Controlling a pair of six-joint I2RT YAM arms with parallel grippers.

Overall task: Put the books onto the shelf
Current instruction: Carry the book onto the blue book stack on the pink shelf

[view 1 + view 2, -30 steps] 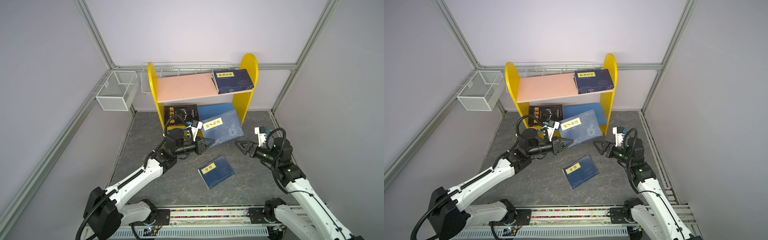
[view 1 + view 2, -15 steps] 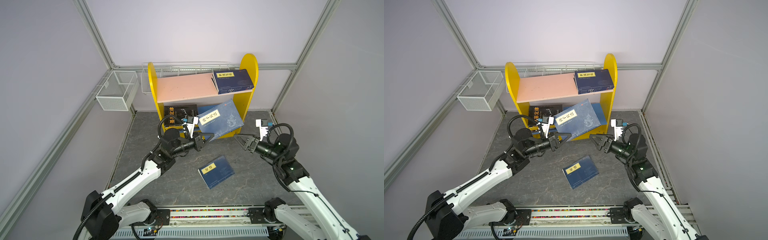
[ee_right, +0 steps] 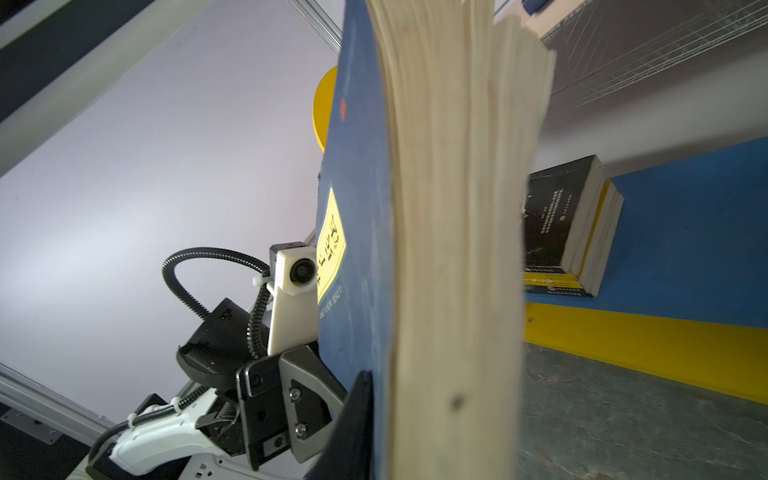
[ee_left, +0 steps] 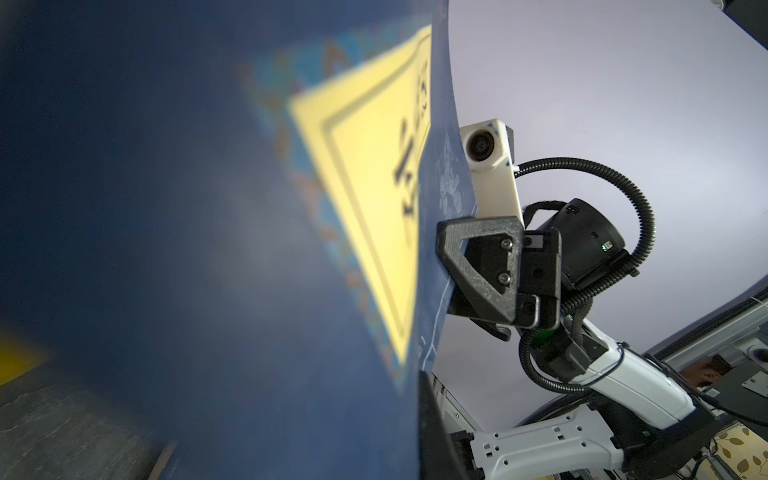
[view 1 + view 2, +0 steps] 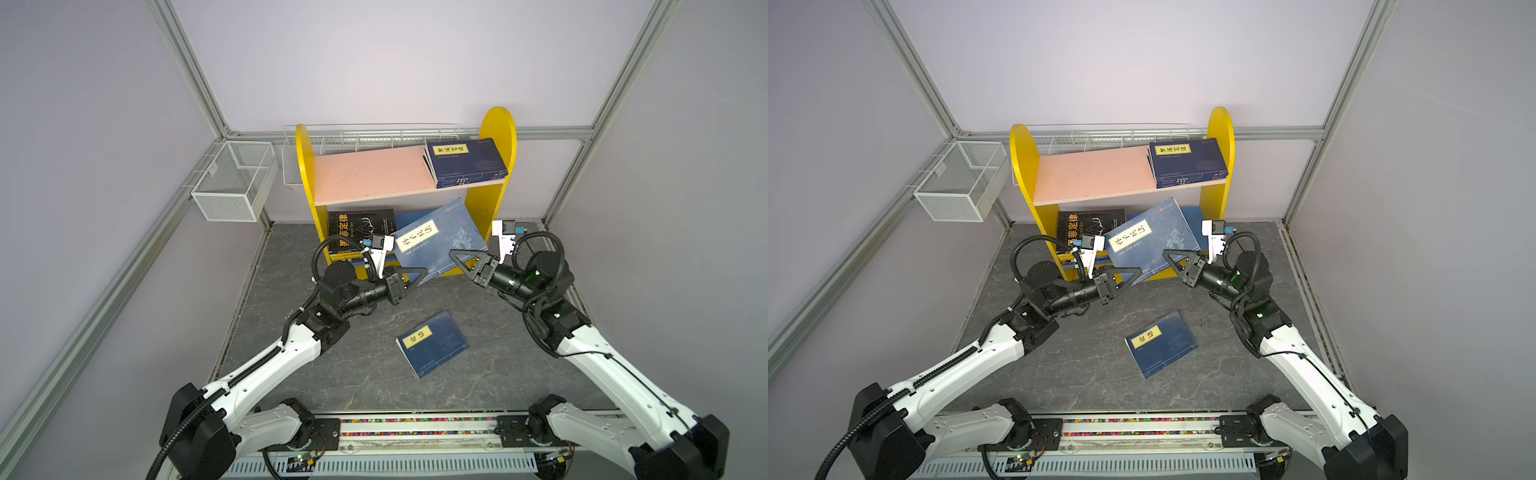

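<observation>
You are partway through. A stack of navy books (image 5: 467, 162) lies at the right end of the pink board (image 5: 365, 174) of the shelf (image 5: 498, 133). A black book (image 5: 359, 224) tops a small pile at the left end of the blue board (image 3: 685, 232) below.

As far as these views show, two books are not yet put away. The lifted book (image 5: 440, 241), navy with a yellow label, hangs tilted in the air just in front of the lower tier, between the two arms. The right claw (image 5: 457, 255) is still closing on its lower edge, near the right corner; the left wrist view shows one finger flat against the cover. The left claw (image 5: 419, 274) brackets the near-left corner and is pinching it.

The loose book (image 5: 432, 343), also navy, lies flat on the desk (image 5: 365, 386) near the middle, well apart from both claws.

What is left, by my reading, is to seat the lifted book on a board and then fetch the loose book.
</observation>
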